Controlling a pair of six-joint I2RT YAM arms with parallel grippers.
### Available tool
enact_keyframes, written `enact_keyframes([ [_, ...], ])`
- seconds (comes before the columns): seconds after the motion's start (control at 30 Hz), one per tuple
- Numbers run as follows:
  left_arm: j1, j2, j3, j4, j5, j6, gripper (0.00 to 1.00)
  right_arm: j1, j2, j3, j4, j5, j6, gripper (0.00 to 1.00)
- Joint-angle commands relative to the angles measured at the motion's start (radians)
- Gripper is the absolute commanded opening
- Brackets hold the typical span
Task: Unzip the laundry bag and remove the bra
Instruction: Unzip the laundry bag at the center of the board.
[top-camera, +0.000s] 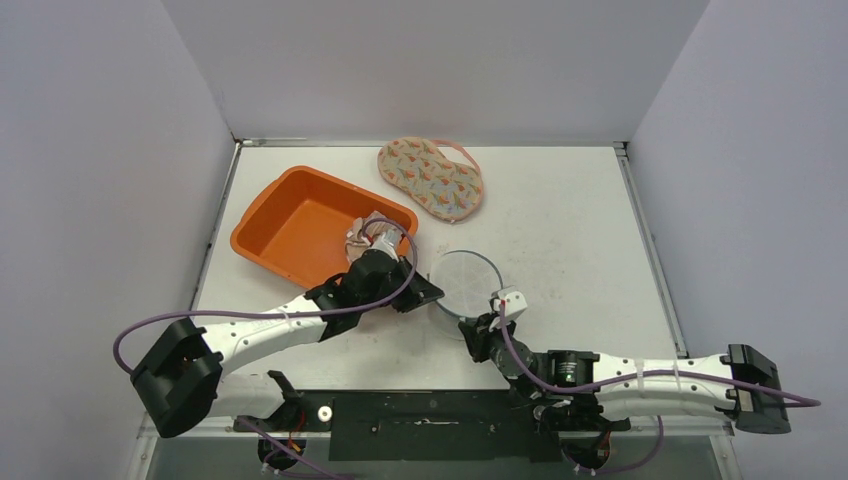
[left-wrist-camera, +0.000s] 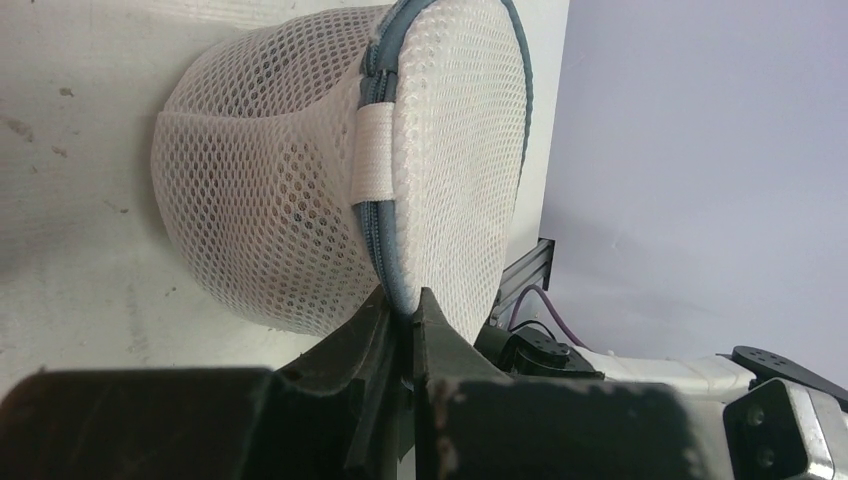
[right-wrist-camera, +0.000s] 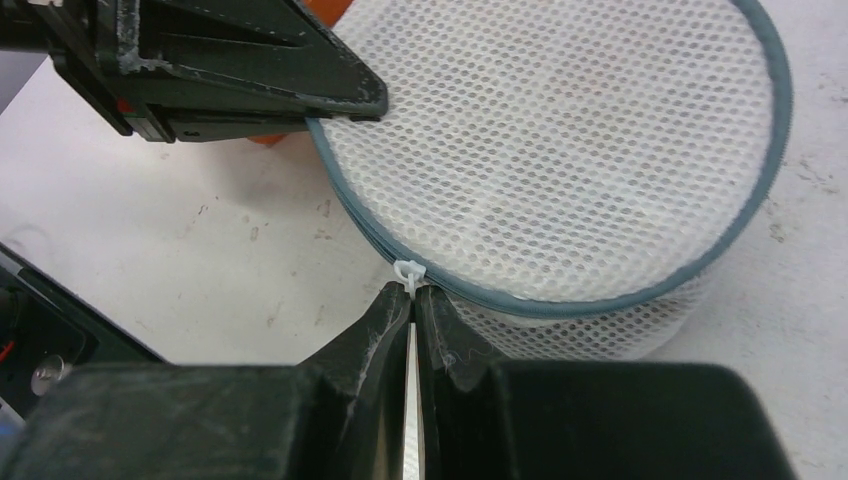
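Mesh bag (top-camera: 466, 283), white with a blue-grey zip rim (left-wrist-camera: 383, 262), sits upright mid-table (top-camera: 580, 230), just beside the orange tray (top-camera: 295, 225). The left jaws are clenched on the rim at its left side. The right jaws pinch the white zip tab (right-wrist-camera: 408, 271) at the near edge. A patterned cloth (top-camera: 430, 177) lies farther back. The bag's contents cannot be told.

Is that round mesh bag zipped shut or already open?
Shut, as far as visible: the laundry bag lid lies flat, its zipper closed, with the right pincer pinching the white pull tab.
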Motion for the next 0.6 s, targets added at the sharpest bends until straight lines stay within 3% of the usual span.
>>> enact_keyframes([
  [0.0, 0.018, 0.01, 0.033, 0.034, 0.039, 0.082, 0.0, -0.003, -0.061, -0.008, -0.13, 0.093, 0.043, 0.05],
  [0.23, 0.054, 0.066, 0.15, -0.038, 0.158, 0.204, 0.01, 0.008, -0.128, -0.01, -0.154, 0.072, 0.007, 0.05],
  [0.3, 0.065, 0.099, 0.205, -0.083, 0.176, 0.258, 0.08, 0.013, -0.134, -0.013, -0.128, 0.038, -0.019, 0.05],
  [0.33, 0.069, 0.116, 0.231, -0.11, 0.175, 0.28, 0.16, 0.014, -0.127, -0.013, -0.116, 0.025, -0.027, 0.05],
  [0.47, 0.08, 0.146, 0.281, -0.175, 0.176, 0.304, 0.69, 0.016, -0.075, -0.013, -0.049, 0.017, -0.03, 0.05],
  [0.57, 0.081, 0.106, 0.261, -0.217, 0.145, 0.278, 0.93, 0.018, -0.037, -0.016, 0.028, 0.018, -0.031, 0.05],
])
